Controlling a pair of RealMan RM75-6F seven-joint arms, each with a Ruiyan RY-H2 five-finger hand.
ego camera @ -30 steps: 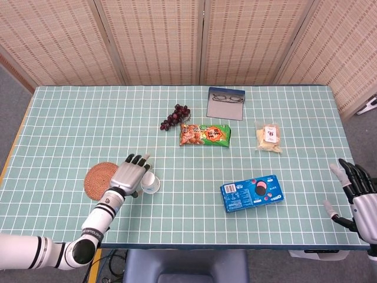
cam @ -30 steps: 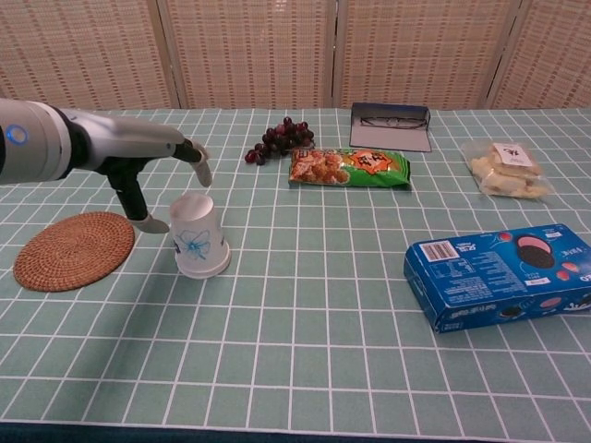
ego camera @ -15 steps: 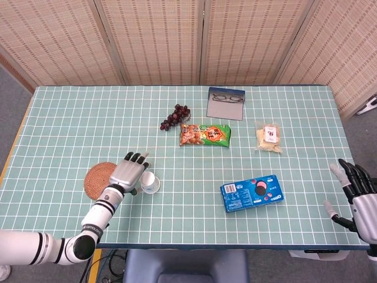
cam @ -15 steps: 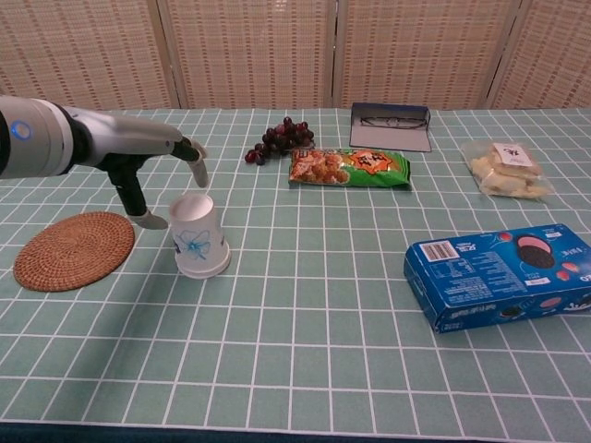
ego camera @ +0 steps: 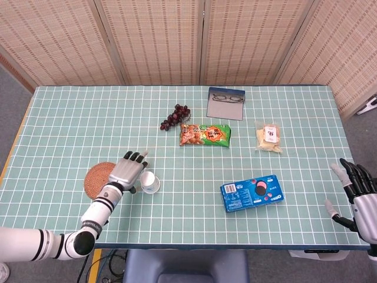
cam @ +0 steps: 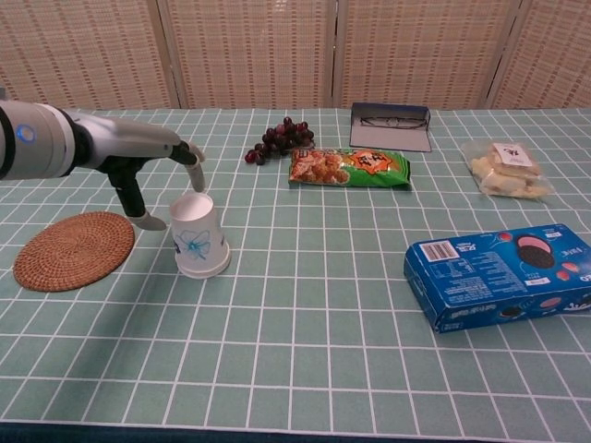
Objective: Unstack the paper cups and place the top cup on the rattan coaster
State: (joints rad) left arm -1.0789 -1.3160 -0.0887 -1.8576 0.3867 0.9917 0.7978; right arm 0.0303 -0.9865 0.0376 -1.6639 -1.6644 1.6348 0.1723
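White paper cups with a blue flower print (cam: 199,236), stacked upside down on the green checked tabletop (cam: 305,351), just right of the round woven rattan coaster (cam: 73,249) but not touching it. Nothing on the coaster.

Left robot hand (ego camera: 128,171) hovering right beside and above the cups, fingers spread and pointing forward, holding nothing. In the chest view one fingertip hangs just over the cup's upturned base and the thumb sits low on the coaster side; can't tell for sure whether anything actually touches the cup.

Right robot hand (ego camera: 355,193) way off at the far right edge of the tabletop, fingers splayed, empty, only visible in the head view.

Also scattered around: bunch of dark purple grapes (cam: 278,138), green and orange snack bag (cam: 350,167), grey open case with glasses (cam: 391,125), clear bag of pale biscuits (cam: 505,172), blue Oreo cookie box (cam: 500,275). All well apart from the cups.
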